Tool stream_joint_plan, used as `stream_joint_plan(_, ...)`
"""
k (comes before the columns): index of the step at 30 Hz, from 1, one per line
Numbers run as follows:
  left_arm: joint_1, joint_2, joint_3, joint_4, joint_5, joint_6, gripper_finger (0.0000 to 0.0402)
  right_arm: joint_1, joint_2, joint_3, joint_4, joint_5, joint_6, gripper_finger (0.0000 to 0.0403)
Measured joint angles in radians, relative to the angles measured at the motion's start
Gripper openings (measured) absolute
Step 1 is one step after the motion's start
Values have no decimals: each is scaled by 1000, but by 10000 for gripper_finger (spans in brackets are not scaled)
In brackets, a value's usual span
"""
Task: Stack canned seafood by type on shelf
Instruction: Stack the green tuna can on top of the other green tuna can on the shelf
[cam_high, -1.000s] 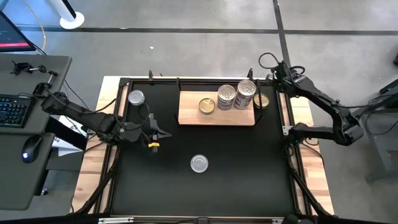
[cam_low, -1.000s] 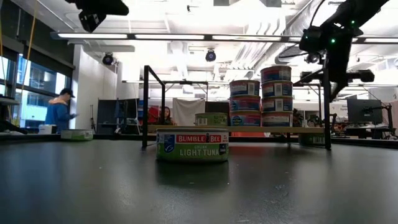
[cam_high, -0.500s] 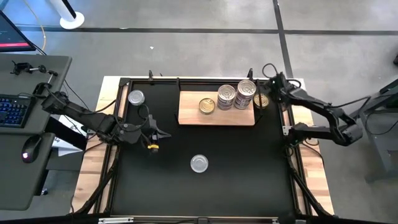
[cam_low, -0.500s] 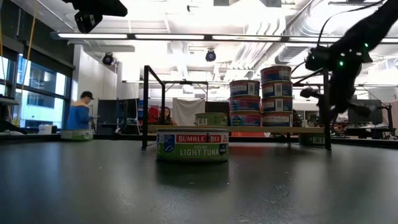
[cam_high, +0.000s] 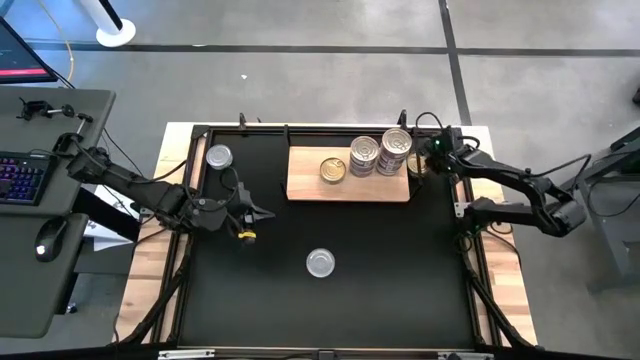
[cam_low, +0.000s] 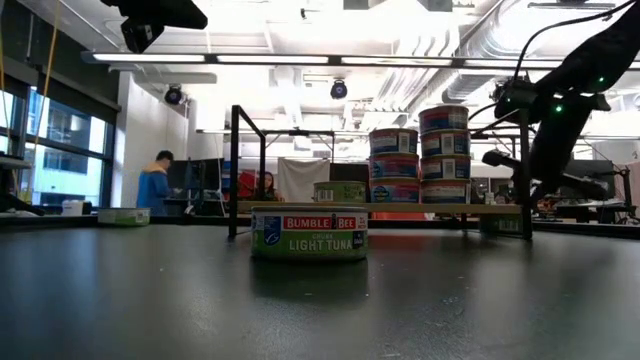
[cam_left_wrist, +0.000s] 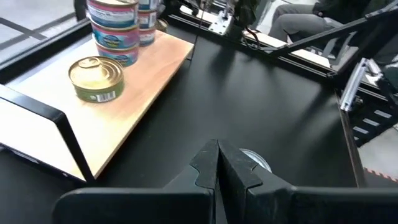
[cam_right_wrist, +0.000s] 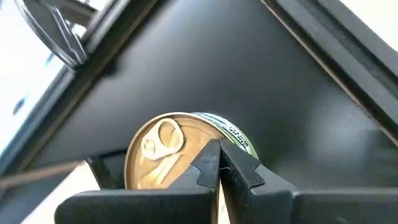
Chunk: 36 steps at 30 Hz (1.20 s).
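Observation:
The light-wood shelf (cam_high: 348, 178) lies at the far side of the black mat. It carries a single gold-lidded can (cam_high: 333, 169) and two stacks of cans (cam_high: 364, 155) (cam_high: 396, 148). Another gold-lidded can (cam_right_wrist: 163, 148) sits on the mat by the shelf's right end. My right gripper (cam_right_wrist: 219, 149) is shut just over that can's rim. A silver-lidded tuna can (cam_high: 320, 263) sits alone at mid-mat. One more can (cam_high: 219, 157) sits at the far left. My left gripper (cam_high: 252, 215) hovers shut over the mat's left part. My right gripper's shut fingertips (cam_right_wrist: 210, 155) slant down from above over the near rim of the gold-lidded can (cam_right_wrist: 205, 134), beside its pull tab. Whether they touch the can I cannot tell. The can stays flat on the mat.
A black frame (cam_high: 300, 130) runs round the mat, with an upright post (cam_low: 232, 170) at the far side. A desk with a keyboard (cam_high: 20, 175) and a mouse stands left of the table. A person (cam_low: 155, 185) shows in the room beyond.
My right gripper has come down from above the table's far right corner toward the gold-lidded can beside the shelf, tipping steeper and rolling at the wrist, still shut. The cans have not moved. The person in the room has walked to the right.

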<state>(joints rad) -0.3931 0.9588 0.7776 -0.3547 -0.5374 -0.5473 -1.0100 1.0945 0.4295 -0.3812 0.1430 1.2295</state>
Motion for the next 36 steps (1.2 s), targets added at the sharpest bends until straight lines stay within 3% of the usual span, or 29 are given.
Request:
stream_joint_plan(7, 0, 0, 0, 0, -37, 10, 0, 5, -127, -1, -259, 92, -58, 0)
stream_joint_plan(12, 0, 0, 0, 0, -44, 28, 0, 5, -206, -3, -409, 91, -111, 0)
stream_joint_plan(22, 6, 0, 0, 0, -66, 54, 0, 91, -245, 0, -558, 40, -208, 0)
stream_joint_plan(36, 22, 0, 0, 0, -77, 54, 0, 247, -245, 1, -596, -82, -384, 0)
